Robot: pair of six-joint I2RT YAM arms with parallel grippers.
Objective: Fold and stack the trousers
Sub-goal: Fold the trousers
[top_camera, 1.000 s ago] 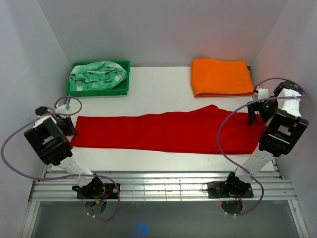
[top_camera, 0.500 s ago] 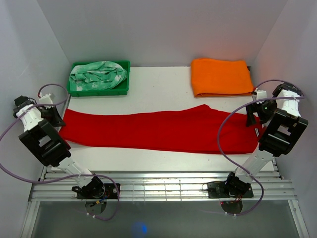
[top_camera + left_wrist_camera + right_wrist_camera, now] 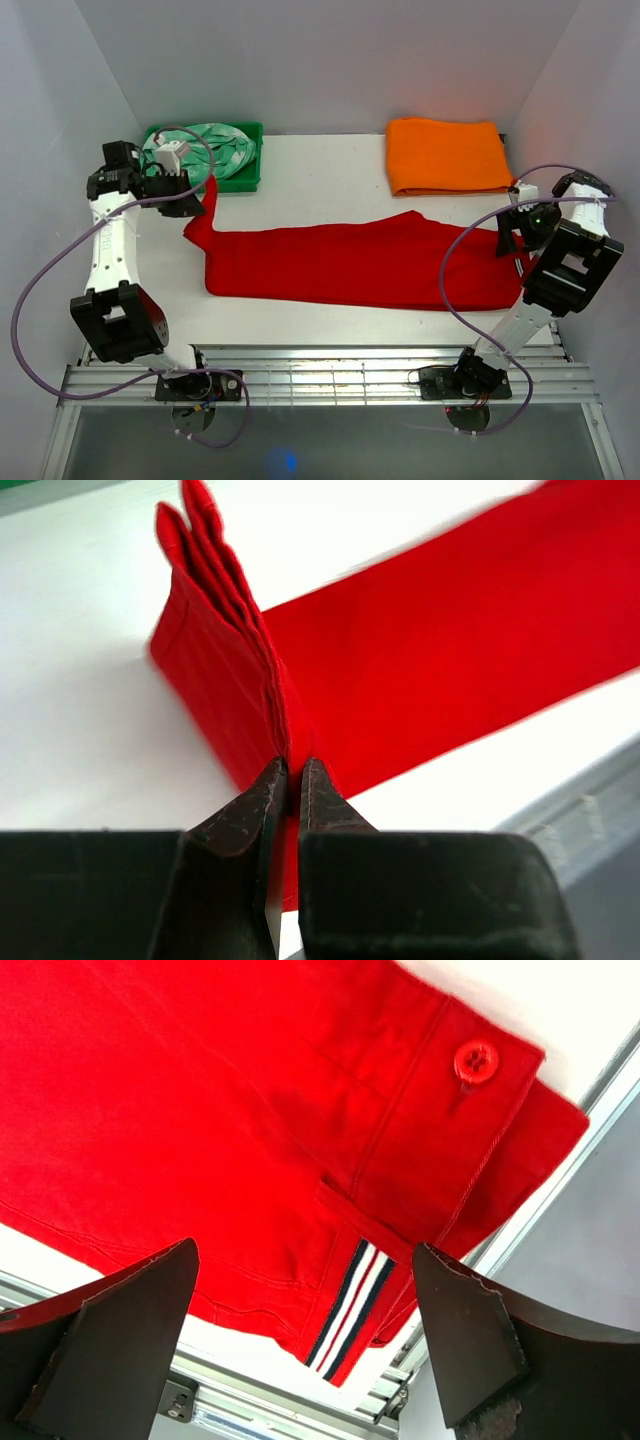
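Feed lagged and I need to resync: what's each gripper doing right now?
Left gripper: closed, pinching the raised leg end of the trousers.
Right gripper: open over the trousers, holding nothing.

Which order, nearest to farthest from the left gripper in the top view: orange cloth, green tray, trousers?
1. trousers: leg end pinched in the left gripper, left side.
2. green tray: just beyond the gripper, far left corner.
3. orange cloth: far right corner.
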